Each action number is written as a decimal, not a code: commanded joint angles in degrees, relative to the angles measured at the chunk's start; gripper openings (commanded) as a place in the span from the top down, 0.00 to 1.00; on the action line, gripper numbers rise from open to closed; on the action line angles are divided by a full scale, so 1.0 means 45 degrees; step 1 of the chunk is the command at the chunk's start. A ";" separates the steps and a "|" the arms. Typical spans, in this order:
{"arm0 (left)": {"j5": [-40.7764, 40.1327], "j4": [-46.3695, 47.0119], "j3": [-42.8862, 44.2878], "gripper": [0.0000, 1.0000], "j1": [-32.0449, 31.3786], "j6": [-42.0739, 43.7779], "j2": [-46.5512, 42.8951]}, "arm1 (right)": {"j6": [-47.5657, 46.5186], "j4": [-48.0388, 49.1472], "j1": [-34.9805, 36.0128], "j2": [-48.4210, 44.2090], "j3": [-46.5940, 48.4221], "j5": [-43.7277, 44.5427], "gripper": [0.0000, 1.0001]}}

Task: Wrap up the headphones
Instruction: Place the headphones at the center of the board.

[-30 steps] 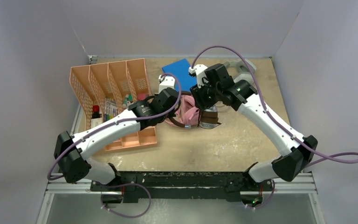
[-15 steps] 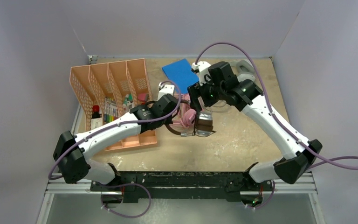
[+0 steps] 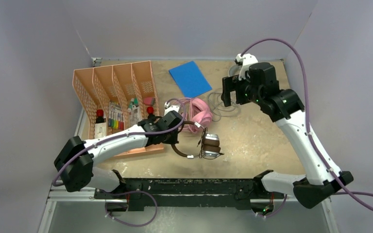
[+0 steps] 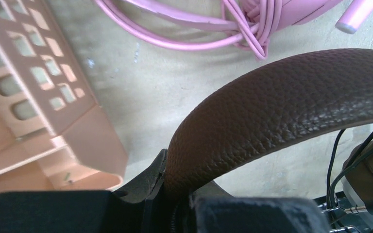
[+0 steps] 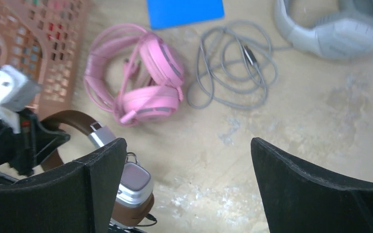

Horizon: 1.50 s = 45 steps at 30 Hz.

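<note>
Your left gripper (image 3: 174, 141) is clamped on the brown leather headband (image 4: 281, 107) of the brown-and-silver headphones (image 3: 210, 145). In the left wrist view the band goes right down between the black fingers, so the grip looks firm. These headphones are at the front middle of the sandy wooden table (image 3: 257, 141), just beside the near corner of the peach plastic rack (image 3: 111, 82). Their brown and silver ear cups sit to the right of your gripper. Their thin black cable (image 4: 335, 165) is bunched by the cups, with its plug poking out there too. You cannot tell from these views if the cups rest on the table.

Your right gripper (image 3: 230, 91) is up in the air at the back of the table. Its two black fingers (image 5: 87, 194) are spread wide apart with nothing between them. Under it lies the grey cable (image 5: 233, 73) in loose loops. That cable runs to the light-grey headphones (image 5: 330, 29) in the back right corner.

The pink headphones (image 3: 200, 114) lie in the middle, just behind the brown ones and apart from them. Their pink cable (image 4: 199, 34) is looped and knotted next to them, near the rack. A flat blue square (image 3: 190, 78) lies behind the pink headphones, at the back of the table.
</note>
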 commanded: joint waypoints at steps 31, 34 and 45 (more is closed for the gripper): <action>0.0001 0.1035 -0.0849 0.69 -0.0771 -0.2158 0.2165 | 0.1290 0.3066 -0.3381 0.2321 -0.2520 -0.1790 0.04; -0.0093 0.0909 -0.0807 0.60 -0.0763 -0.2071 0.1959 | 0.1290 0.3188 -0.3602 0.2537 -0.2462 -0.1888 0.04; -0.0713 -0.0407 0.0193 0.39 -0.0761 -0.1465 0.0481 | 0.2045 0.3896 -0.4973 0.3957 -0.1759 -0.1946 0.03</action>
